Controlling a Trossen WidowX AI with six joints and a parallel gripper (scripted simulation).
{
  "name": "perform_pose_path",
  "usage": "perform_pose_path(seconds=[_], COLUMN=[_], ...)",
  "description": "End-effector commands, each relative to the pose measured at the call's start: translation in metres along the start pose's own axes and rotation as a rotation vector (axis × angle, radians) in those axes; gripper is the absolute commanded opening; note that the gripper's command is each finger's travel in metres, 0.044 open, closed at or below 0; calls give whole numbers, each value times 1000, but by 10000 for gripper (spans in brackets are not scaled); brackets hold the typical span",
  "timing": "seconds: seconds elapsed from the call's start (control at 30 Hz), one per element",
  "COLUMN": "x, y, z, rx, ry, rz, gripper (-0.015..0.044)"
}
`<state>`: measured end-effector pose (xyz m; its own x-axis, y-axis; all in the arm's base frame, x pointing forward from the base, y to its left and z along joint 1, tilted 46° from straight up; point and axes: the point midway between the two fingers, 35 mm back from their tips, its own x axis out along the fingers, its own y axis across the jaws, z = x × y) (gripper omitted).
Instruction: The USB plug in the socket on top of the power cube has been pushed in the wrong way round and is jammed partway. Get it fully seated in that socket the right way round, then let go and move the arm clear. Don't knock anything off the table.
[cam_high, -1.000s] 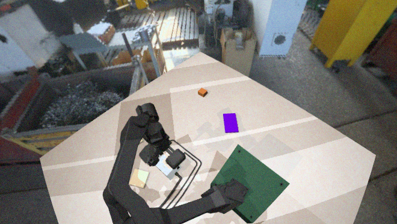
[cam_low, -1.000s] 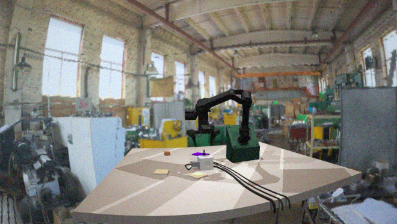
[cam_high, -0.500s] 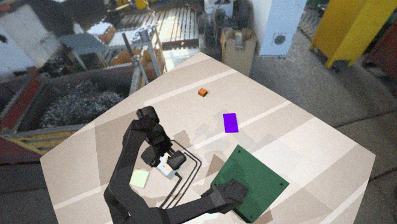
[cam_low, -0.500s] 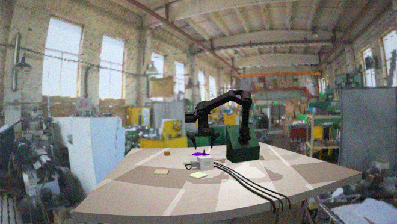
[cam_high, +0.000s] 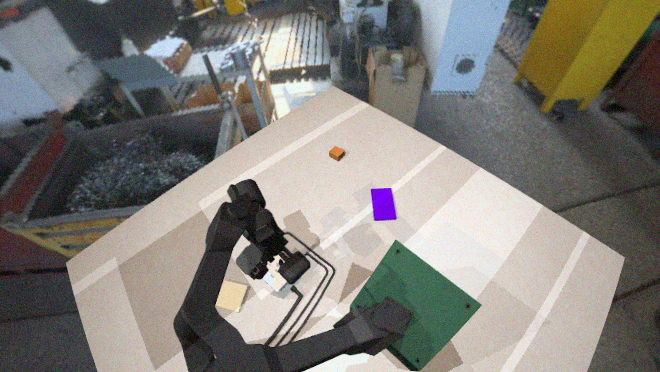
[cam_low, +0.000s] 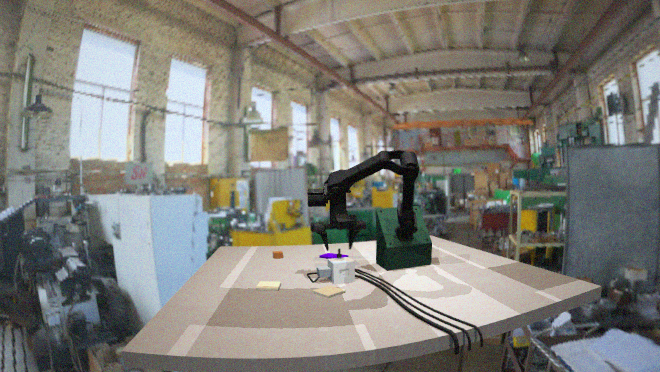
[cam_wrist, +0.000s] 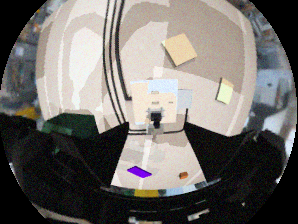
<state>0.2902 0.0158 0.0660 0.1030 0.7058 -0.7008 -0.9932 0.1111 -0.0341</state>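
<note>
The power cube (cam_low: 343, 273) (cam_wrist: 141, 108) is a pale box on the table, partly hidden under the gripper in the top view. The USB plug (cam_low: 339, 253) (cam_wrist: 156, 118) is small and black and stands upright from the cube's top; how deep it sits and which way round it is cannot be told. My gripper (cam_low: 339, 248) (cam_wrist: 157, 125) points down over the cube with its fingers wide open, one on each side of the plug. The fingertips look about level with the plug's top and touch neither plug nor cube, as far as shows.
A grey block (cam_low: 323, 272) (cam_wrist: 185, 99) plugs into the cube's side. Black cables (cam_low: 415, 306) run from the cube to the table edge. Two flat notes (cam_low: 329, 291) (cam_low: 268, 285), a purple slab (cam_high: 383, 204) and an orange block (cam_high: 337, 153) lie around. The green base (cam_high: 432, 295) carries the arm.
</note>
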Motion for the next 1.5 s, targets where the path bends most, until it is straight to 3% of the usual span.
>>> perform_pose_path(seconds=[0.0, 0.37, 0.47, 1.47], x=[0, 0, 0, -9], y=[0, 0, 0, 0], z=[0, 0, 0, 0], rx=[0, 0, 0, 1], ry=[0, 0, 0, 1], rz=[0, 0, 0, 0], gripper=[309, 20, 0, 0])
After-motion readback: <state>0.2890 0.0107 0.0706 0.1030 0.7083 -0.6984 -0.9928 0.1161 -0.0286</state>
